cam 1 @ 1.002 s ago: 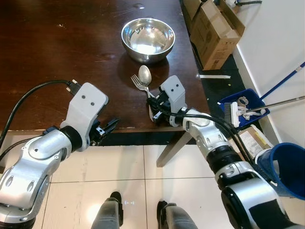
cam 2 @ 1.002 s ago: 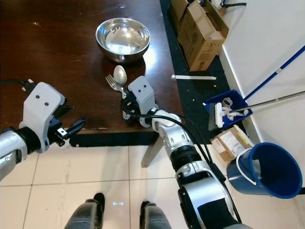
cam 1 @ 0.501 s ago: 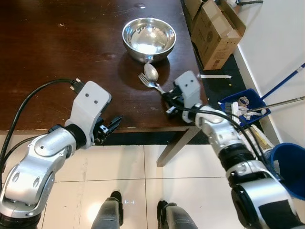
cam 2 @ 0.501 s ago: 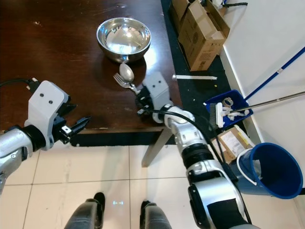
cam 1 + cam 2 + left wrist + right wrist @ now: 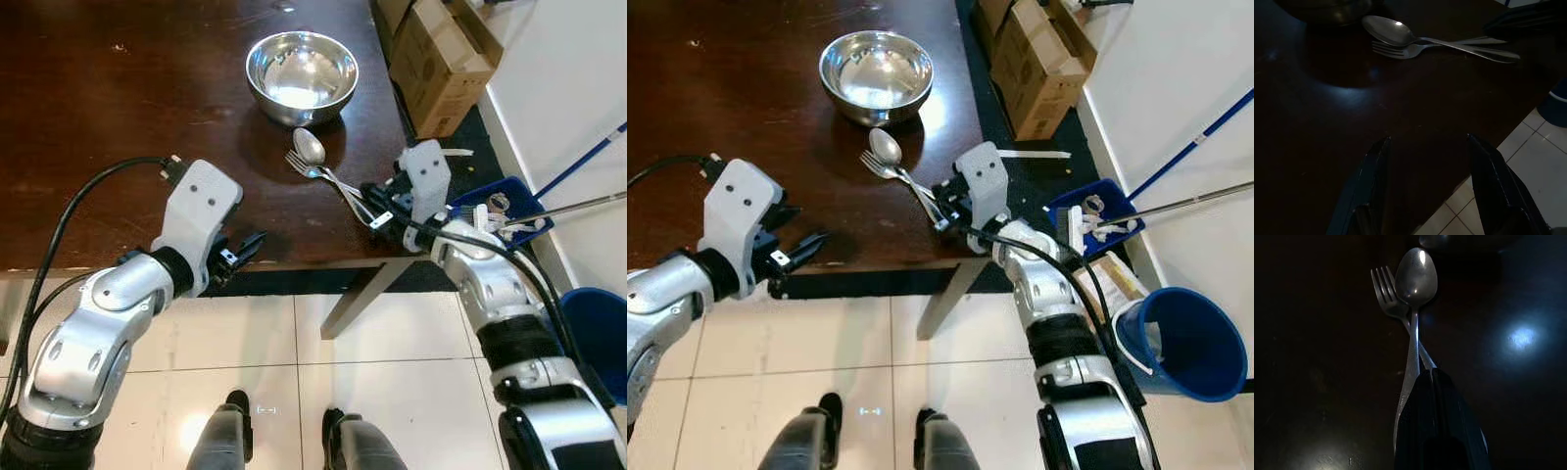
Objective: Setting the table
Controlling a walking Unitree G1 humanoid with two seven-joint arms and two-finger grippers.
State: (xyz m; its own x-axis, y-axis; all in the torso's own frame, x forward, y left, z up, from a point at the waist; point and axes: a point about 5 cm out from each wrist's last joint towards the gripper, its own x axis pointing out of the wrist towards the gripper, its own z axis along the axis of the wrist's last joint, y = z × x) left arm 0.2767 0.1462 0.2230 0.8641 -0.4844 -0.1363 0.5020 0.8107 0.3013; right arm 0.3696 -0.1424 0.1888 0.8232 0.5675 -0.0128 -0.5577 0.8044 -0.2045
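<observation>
A steel bowl (image 5: 302,76) stands on the dark wooden table (image 5: 118,127) near its right edge. Just in front of it lie a spoon (image 5: 312,147) and a fork (image 5: 299,162), their handles crossed and running right toward the table's front right corner. My right gripper (image 5: 375,211) is shut at those handle ends; in the right wrist view its fingers (image 5: 1435,421) sit pressed together over the handles. My left gripper (image 5: 240,253) hovers open at the table's front edge, left of the cutlery, with nothing between its fingers (image 5: 1371,186).
Cardboard boxes (image 5: 436,59) sit on the floor right of the table. A blue dustpan with a brush (image 5: 500,211) and a blue bucket (image 5: 1181,343) stand further right, with long handles leaning over them. A table leg (image 5: 358,294) slants under the corner.
My right gripper has moved right toward the table corner, and the fork and spoon handles have swung right with it. The left gripper has shifted slightly right.
</observation>
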